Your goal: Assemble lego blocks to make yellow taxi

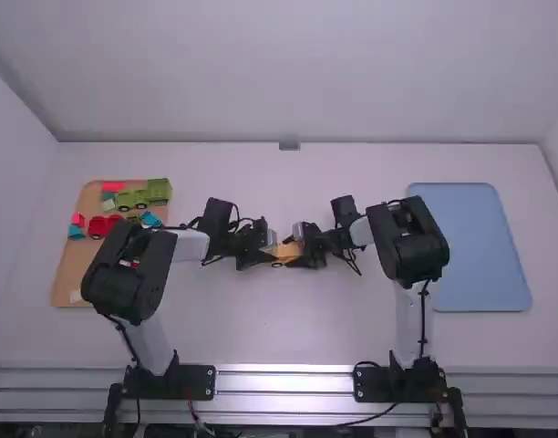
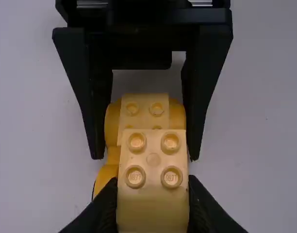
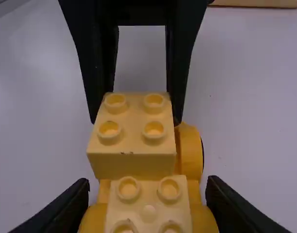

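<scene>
Yellow studded brick, gripped by left gripper's fingers, sits against wheeled yellow-orange car body, gripped by right gripper's fingers; both between arms, mid-worktop.

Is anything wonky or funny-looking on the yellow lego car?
Yes, the top yellow block looks a bit wonky. Its bumps don't line up with the bumps on the car, and a rounded yellow side piece pokes out past just one side of it. I can't tell if it's clicked down.

Open table beyond left claw
</scene>
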